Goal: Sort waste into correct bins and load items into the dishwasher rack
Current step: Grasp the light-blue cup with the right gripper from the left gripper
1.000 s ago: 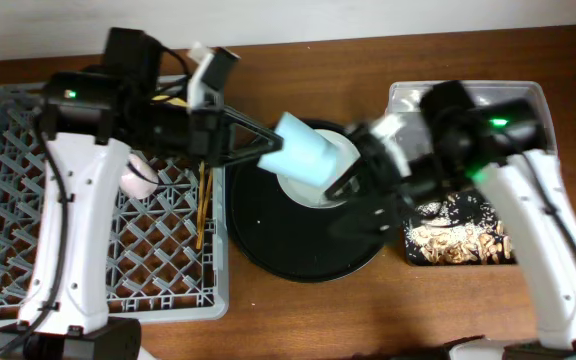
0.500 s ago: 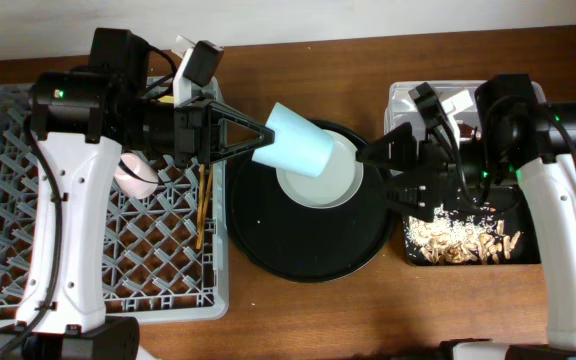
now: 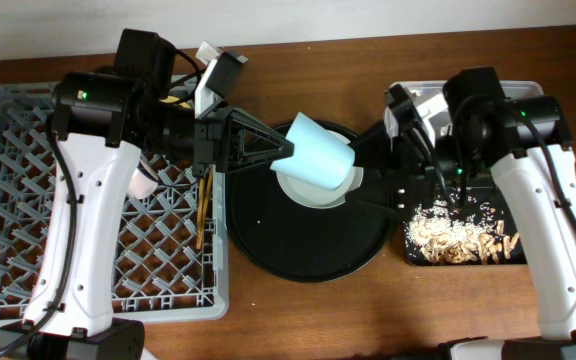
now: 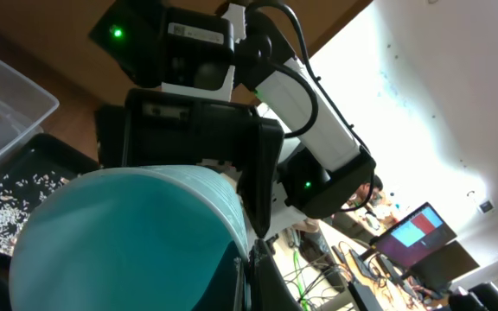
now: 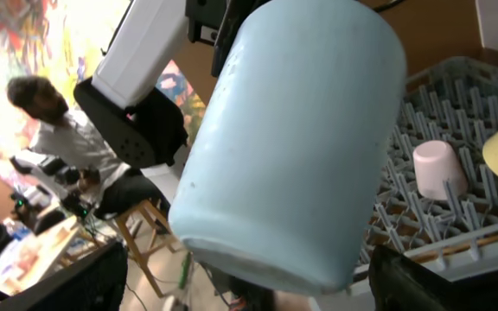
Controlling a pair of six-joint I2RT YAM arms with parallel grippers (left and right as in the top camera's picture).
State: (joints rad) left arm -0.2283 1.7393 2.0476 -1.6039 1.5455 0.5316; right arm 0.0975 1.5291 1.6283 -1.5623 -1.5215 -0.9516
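Over the plate (image 3: 303, 192), my left gripper (image 3: 286, 152) pinches the rim of the blue cup (image 3: 320, 163), which lies along 10-to-4 o'clock, with the rack (image 3: 18, 200) at 9 o'clock and my right gripper (image 3: 373, 176) open alongside.

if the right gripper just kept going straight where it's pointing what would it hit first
The light blue cup, held tilted in the left gripper. The right gripper points left straight at it with its jaws open, and the cup fills its wrist view. How much gap remains is hard to judge.
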